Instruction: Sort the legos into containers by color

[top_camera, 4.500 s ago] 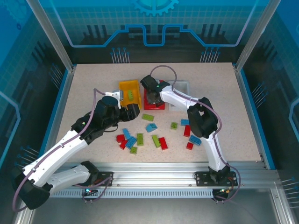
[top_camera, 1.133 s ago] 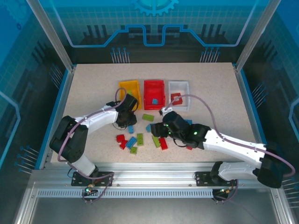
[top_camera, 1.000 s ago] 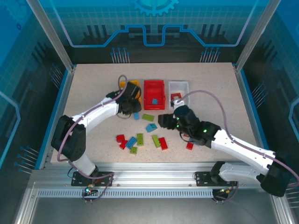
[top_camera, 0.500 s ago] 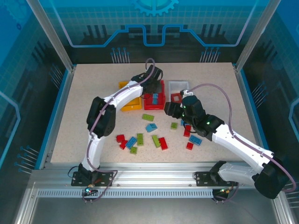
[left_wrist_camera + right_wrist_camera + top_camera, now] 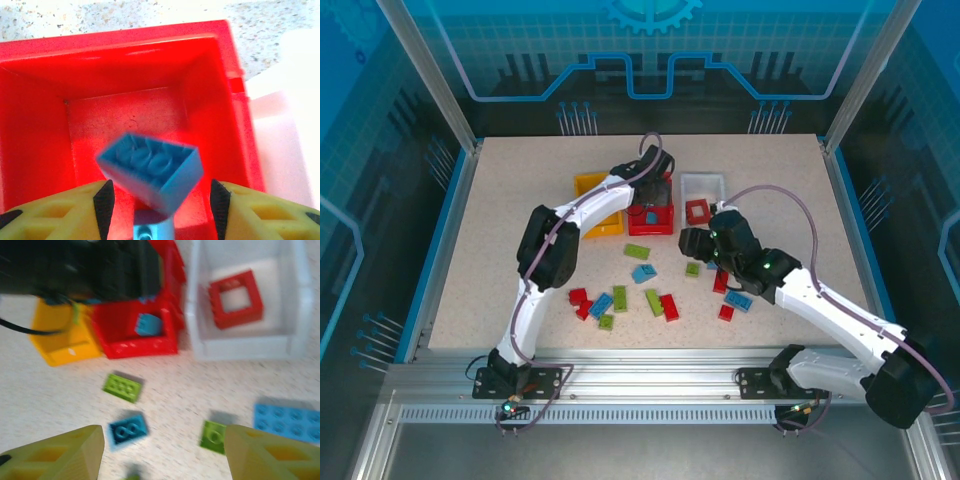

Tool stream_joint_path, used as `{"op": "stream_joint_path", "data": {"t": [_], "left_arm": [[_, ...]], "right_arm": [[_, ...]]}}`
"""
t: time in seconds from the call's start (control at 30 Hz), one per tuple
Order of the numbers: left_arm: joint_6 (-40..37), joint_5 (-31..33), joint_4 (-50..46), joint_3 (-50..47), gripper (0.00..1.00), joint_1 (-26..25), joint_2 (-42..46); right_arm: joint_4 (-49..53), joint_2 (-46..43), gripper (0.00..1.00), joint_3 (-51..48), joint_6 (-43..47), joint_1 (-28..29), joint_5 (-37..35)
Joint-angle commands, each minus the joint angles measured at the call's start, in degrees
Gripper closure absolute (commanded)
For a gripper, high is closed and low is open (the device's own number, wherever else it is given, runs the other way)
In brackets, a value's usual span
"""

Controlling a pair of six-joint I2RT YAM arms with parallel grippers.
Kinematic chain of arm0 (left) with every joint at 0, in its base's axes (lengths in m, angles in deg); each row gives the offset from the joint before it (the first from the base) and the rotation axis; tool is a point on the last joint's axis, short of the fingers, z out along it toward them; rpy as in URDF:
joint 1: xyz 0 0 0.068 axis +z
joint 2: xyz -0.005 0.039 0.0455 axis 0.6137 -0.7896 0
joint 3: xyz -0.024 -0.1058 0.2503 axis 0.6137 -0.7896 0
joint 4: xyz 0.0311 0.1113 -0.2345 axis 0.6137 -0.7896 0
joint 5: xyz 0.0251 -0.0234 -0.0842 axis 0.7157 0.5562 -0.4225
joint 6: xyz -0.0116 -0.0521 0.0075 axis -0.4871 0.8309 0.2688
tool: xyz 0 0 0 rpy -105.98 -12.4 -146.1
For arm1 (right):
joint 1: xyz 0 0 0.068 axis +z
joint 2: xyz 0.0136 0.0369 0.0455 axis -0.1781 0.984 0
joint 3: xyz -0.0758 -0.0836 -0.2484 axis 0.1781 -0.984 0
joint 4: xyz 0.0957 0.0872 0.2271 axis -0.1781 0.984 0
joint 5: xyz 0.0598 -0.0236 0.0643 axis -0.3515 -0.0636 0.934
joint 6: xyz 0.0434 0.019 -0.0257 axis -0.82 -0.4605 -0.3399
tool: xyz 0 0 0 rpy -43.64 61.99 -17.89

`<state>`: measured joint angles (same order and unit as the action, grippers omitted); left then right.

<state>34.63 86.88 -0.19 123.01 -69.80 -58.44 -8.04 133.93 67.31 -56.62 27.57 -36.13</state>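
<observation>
My left gripper [image 5: 650,198] hangs open over the red container [image 5: 652,229]. In the left wrist view a blurred, tilted blue lego [image 5: 150,170] sits loose between the spread fingers of that gripper [image 5: 162,201], above the red container's floor [image 5: 40,125]. Another blue lego [image 5: 150,231] lies beneath it. My right gripper [image 5: 689,243] hovers open and empty above the loose legos. Below my right gripper [image 5: 162,450] lie a green lego [image 5: 121,386], a blue one [image 5: 128,429] and a small green one [image 5: 215,436]. The white container [image 5: 704,180] holds a red lego [image 5: 698,211].
The yellow container [image 5: 592,187] stands left of the red one. Several red, blue and green legos [image 5: 620,298] are scattered on the speckled table in front of the containers, with a blue plate [image 5: 738,300] under my right arm. The left arm [image 5: 100,270] reaches across the containers.
My left arm swung from the table up to the red container and its jaws opened, letting the blue lego go. My right gripper drew back slightly toward me.
</observation>
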Motion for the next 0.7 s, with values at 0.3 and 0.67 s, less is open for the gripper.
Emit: {"op": "stream_joint_path", "data": {"t": [0.3, 0.67], "left_arm": [[7.70, -7.87, 11.37, -26.63, 0.39, -6.56, 32.57], [15.12, -12.27, 20.47, -56.66, 0.34, -15.25, 58.33]], "right_arm": [[16.41, 16.60, 0.36, -0.13, -3.74, -4.97, -0.16], [10.14, 28.29, 0.51, 0.66, -2.30, -9.09, 2.89]]}}
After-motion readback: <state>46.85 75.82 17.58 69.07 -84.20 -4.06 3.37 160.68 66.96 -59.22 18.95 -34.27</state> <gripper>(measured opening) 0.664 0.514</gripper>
